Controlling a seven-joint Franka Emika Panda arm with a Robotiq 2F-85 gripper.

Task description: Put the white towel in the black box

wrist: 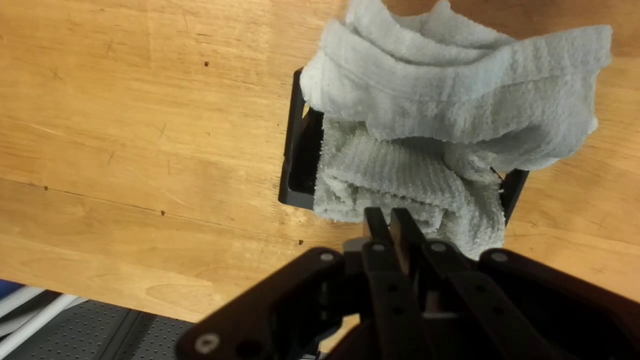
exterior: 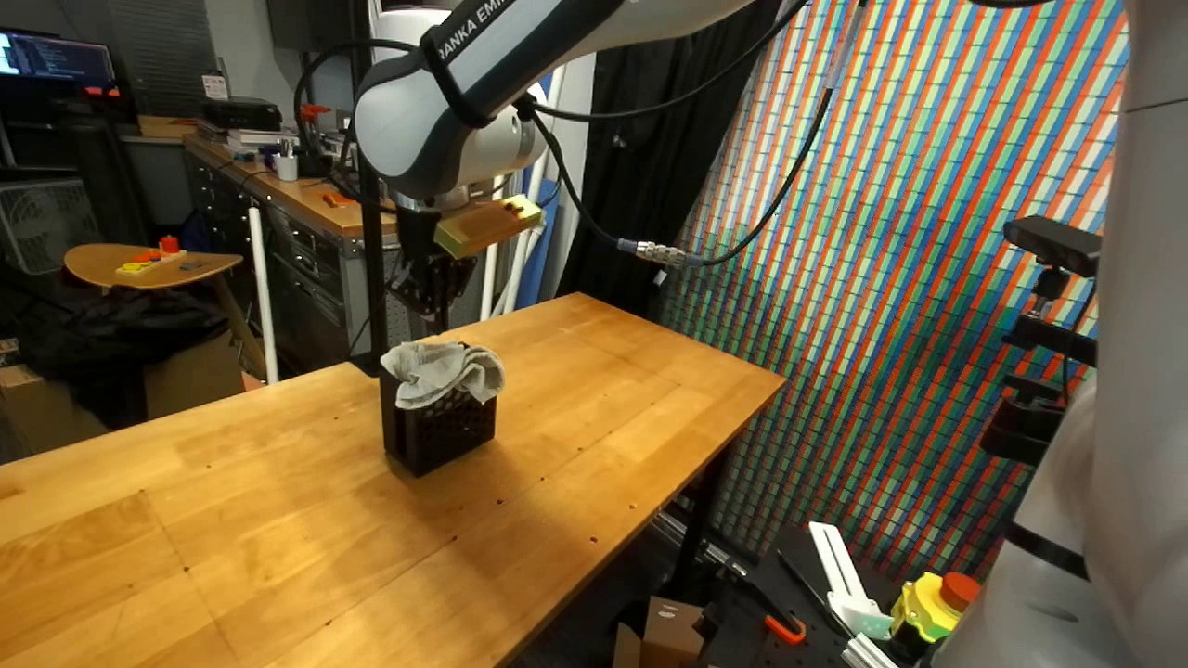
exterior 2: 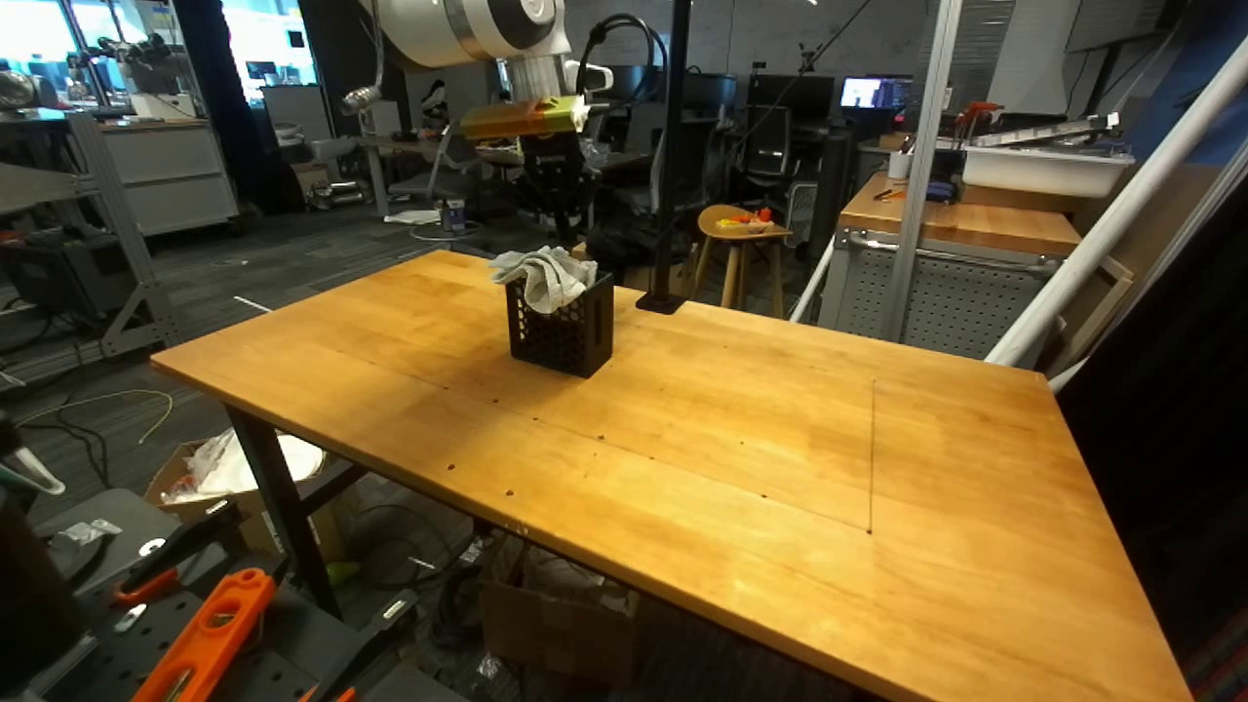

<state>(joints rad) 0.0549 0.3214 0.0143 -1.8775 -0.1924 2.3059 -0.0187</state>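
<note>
In an exterior view, the white towel (exterior: 441,373) sits bunched atop the black box (exterior: 438,436) on the bench (exterior: 278,520), just below my hand (exterior: 437,327). In an exterior view, the towel (exterior 2: 549,281) overhangs the box's edge. In the wrist view, most of it lies ahead of my fingertips (wrist: 374,220), so I'd reach forward to tuck; they stand all but together, gripping nothing visible.

Both exterior views gave you a slanted downward look across the table (exterior: 278,520), sharing the black box (exterior: 441,436), the white towel (exterior 2: 551,280) and a wooden stool (exterior: 93,264). In an exterior view the arm (exterior: 1114,464) loomed close at the right edge. Your wrist view looked steeply down past the tool (wrist: 386,215), close above the white towel.
</note>
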